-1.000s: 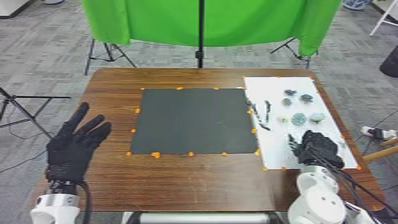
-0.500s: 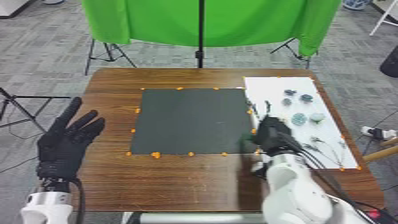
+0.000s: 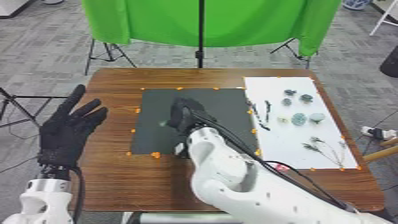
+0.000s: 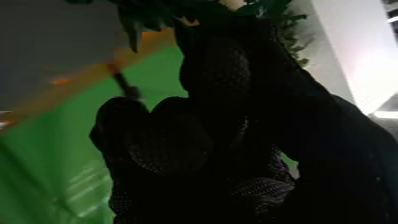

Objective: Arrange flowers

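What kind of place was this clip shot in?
Probably a lab or office room set up for recording: grey carpet tiles, a green cloth hung as a backdrop behind the table, and tripod-like stands around it.

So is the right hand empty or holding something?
Holding: the right hand pinches green foliage at its fingertips in the right wrist view.

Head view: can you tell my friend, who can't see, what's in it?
The robot's right hand is over a dark mat, with a bit of green at its fingers. The open left hand is at left; at right, flowers and sprigs lie on white paper.
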Motion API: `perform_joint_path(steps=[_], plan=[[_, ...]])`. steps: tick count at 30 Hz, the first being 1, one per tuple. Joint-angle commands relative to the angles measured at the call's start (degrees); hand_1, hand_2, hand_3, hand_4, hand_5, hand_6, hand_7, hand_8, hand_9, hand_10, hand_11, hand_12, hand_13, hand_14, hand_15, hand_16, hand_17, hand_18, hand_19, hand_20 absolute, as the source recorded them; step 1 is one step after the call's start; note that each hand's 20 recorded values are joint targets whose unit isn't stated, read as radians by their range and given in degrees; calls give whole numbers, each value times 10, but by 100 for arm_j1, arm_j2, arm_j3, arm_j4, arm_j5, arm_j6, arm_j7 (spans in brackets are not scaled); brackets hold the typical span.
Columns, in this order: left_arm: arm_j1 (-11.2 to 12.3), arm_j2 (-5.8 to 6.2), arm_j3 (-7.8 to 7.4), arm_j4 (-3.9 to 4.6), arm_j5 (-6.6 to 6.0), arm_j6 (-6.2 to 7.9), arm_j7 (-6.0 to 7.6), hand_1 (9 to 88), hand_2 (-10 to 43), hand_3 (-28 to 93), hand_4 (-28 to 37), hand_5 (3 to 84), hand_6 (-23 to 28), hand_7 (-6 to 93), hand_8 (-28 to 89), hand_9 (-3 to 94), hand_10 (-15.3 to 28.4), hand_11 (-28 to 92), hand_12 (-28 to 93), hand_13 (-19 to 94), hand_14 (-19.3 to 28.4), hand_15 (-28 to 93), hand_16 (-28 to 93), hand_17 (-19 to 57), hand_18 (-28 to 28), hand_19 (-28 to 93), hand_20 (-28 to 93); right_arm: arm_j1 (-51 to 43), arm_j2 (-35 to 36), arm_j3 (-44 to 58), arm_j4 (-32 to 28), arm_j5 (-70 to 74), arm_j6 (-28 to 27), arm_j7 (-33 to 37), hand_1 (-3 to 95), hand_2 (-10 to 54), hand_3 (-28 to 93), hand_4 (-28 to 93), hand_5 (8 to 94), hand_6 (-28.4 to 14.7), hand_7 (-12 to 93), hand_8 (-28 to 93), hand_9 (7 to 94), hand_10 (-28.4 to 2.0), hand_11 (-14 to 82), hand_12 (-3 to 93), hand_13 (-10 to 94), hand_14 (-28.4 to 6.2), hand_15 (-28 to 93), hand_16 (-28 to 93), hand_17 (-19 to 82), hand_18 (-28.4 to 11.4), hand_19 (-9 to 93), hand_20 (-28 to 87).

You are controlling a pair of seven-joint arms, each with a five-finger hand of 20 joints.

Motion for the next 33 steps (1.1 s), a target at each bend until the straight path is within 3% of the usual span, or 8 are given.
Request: perform_joint_path(steps=[1,10,17,25,28,31,32,33], plan=[[-185,18,83,45,83,-30,-63,226,60,766,-283,341,35,112,-103,330,191,207,126,239,282,470,-58,-56,284,406,407,649,-728,-510,876,71,-567,-83,541,-95,724,-280,894,-35,224,90,875,-109,544,223,847,-57,752,237,517,-221,932,424],[-493,56,191,138,127,-146,-113,226,60,766,-283,341,34,113,-103,330,192,209,125,239,283,472,-59,-56,284,405,409,1188,-918,-1107,1608,345,-705,329,494,-88,719,-268,929,-22,196,91,901,-110,547,218,878,-63,763,240,544,-235,932,480],[-356,267,280,93,8,-3,236,228,59,767,-283,340,34,113,-103,330,192,208,125,239,283,470,-59,-56,284,405,411,1281,-1048,-1220,1720,473,-820,429,474,-65,732,-269,937,-11,240,26,937,-110,559,204,905,-69,757,245,563,-243,932,503],[-639,132,254,166,57,3,24,229,59,769,-283,339,34,113,-103,329,191,206,125,239,283,471,-59,-56,284,405,412,1094,-1298,-793,1814,416,-1342,57,427,-2,731,-257,937,4,303,-153,937,-110,586,169,913,-75,749,251,568,-246,932,509],[-488,249,278,111,-21,82,183,229,59,769,-283,339,34,113,-103,329,191,207,125,238,283,470,-59,-56,284,405,412,1086,-1258,-843,1697,583,-1429,112,411,16,723,-263,937,13,300,-159,937,-110,586,164,913,-77,746,252,567,-249,932,508],[-307,438,325,64,-150,207,465,230,60,769,-283,339,34,114,-103,328,191,206,125,238,283,471,-58,-56,284,405,412,1167,-1170,-1046,1626,505,-1366,95,383,36,715,-269,937,11,305,-163,937,-113,585,157,912,-83,743,253,564,-255,932,507],[-287,480,346,64,-172,227,494,230,60,770,-283,339,34,114,-103,328,191,206,125,238,283,471,-58,-56,284,405,412,1161,-1146,-1055,1593,550,-1371,135,379,32,721,-270,937,11,307,-165,937,-113,586,154,912,-84,742,252,563,-255,932,507],[-320,394,311,67,-120,199,378,230,60,770,-283,339,34,113,-103,328,191,206,125,238,283,471,-58,-56,284,406,412,1074,-1179,-925,1599,548,-1469,112,376,29,725,-271,937,10,311,-166,937,-113,586,153,912,-85,742,252,562,-255,932,507]])
